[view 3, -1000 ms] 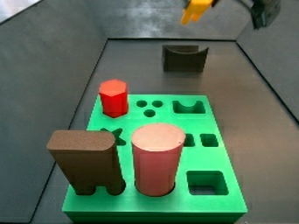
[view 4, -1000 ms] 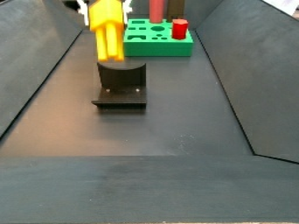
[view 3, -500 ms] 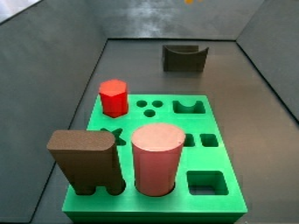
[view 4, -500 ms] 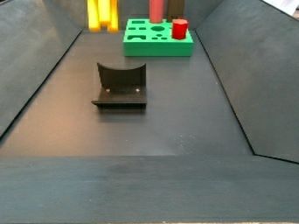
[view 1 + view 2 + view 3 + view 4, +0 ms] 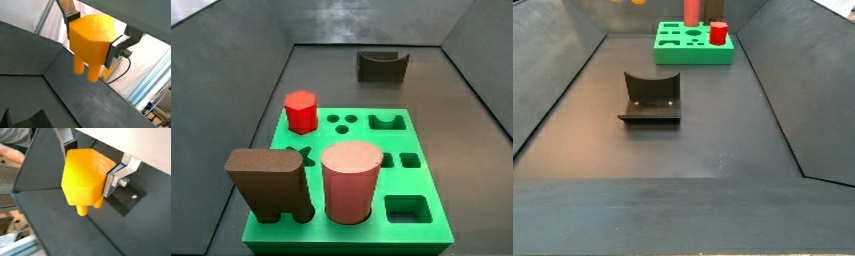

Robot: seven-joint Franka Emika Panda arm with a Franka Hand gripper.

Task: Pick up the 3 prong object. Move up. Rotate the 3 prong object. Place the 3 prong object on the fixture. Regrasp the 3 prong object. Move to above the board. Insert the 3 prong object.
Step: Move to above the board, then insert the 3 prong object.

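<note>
Your gripper, high above the fixture, clamps the yellow block; turn it slowly, keeping grip.

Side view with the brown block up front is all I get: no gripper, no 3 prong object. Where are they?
Observer: Both wrist views show the gripper above the dark floor, shut on the 3 prong object.
Operator: Which way do the prongs point?
Observer: The prongs stick out past the fingertips, away from the gripper, toward the floor.
Operator: Is the grip square?
Observer: In a wrist view the fingers press opposite flat sides of the block.
</note>
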